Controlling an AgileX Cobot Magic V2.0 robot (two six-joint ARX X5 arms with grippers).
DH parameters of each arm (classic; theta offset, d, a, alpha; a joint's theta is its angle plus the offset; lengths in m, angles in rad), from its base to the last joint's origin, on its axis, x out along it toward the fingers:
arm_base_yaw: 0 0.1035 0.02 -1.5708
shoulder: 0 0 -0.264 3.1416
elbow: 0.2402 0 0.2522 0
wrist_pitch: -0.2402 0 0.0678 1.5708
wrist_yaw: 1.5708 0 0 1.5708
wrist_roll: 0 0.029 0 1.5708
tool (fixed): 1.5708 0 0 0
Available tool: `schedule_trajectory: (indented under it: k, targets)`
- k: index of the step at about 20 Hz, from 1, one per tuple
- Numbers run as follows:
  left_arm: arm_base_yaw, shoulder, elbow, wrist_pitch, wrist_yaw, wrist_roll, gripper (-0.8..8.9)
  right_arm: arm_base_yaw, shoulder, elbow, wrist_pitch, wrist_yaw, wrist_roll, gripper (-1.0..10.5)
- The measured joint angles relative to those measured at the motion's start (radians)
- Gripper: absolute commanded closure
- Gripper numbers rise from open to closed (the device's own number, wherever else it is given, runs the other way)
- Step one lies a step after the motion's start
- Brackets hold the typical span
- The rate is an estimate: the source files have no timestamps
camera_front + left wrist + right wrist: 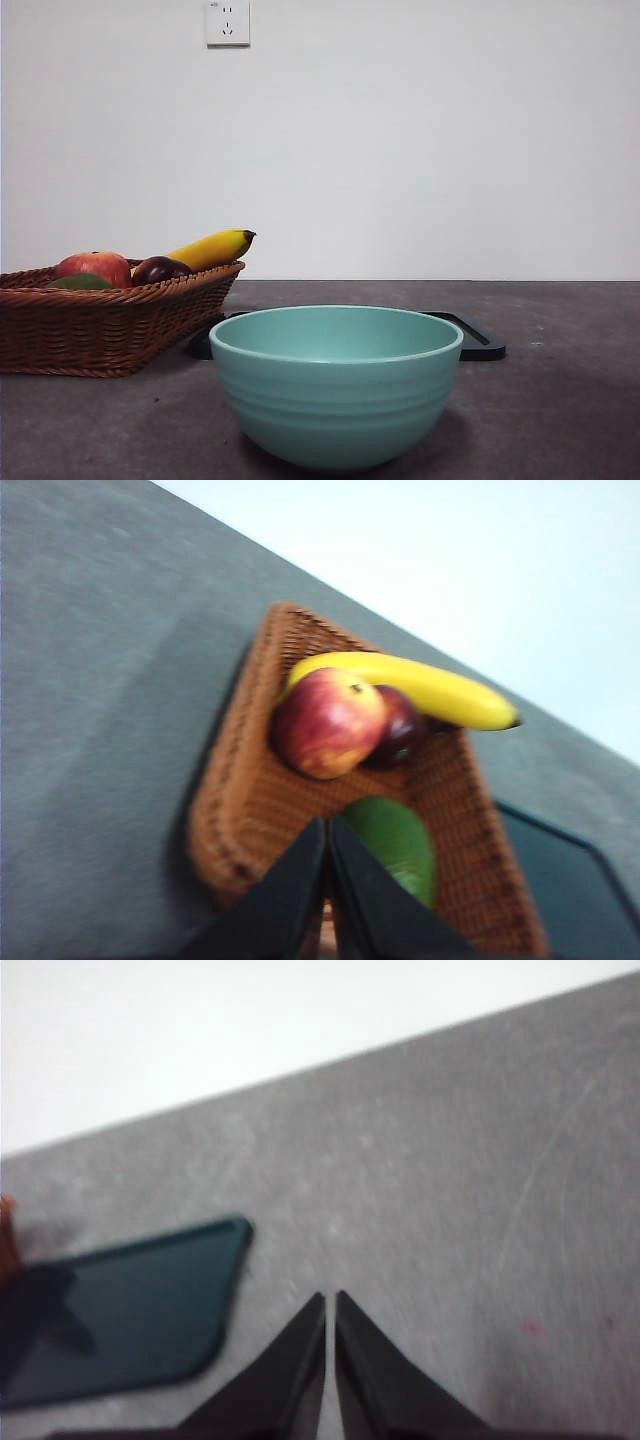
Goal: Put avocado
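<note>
The avocado (397,842) is a dull green fruit lying in the brown wicker basket (240,810); in the front view only its top (80,283) peeks over the basket's rim (120,295). My left gripper (328,825) is held short of the basket, pointing toward it, with its jaws shut and empty, its tips still well away from the avocado. Out over bare grey table, my right gripper (329,1300) is shut too, holding nothing. Neither gripper shows in the front view.
Sharing the basket are a red apple (328,723), a dark plum-like fruit (402,730) and a yellow banana (420,688). A teal bowl (336,385) stands front and centre. A dark flat tray (120,1305) lies behind it, next to the basket.
</note>
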Motion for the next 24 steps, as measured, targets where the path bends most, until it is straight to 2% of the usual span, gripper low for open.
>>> schedule_trajectory:
  k: [6,10,13,17,20,24]
  targets:
    - [0.0,0.066,0.145,-0.061,0.034,-0.021,8.04,0.0,0.086,0.143,-0.071,-0.042,0.008,9.4]
    - [0.0,0.159,0.258,-0.153,0.104,-0.008,8.04,0.0,0.194,0.251,-0.15,-0.101,0.004,9.4]
    - [0.0,0.247,0.365,-0.253,0.163,0.043,8.04,0.0,0.293,0.37,-0.225,-0.173,-0.028,9.4]
    - [0.0,0.366,0.494,-0.391,0.246,0.139,8.04,0.01,0.431,0.524,-0.373,-0.262,-0.109,9.4]
    - [-0.005,0.457,0.576,-0.476,0.307,0.208,8.04,0.041,0.534,0.624,-0.498,-0.298,-0.169,9.4]
    - [-0.032,0.57,0.682,-0.594,0.335,0.296,8.04,0.116,0.653,0.744,-0.651,-0.307,-0.245,9.4]
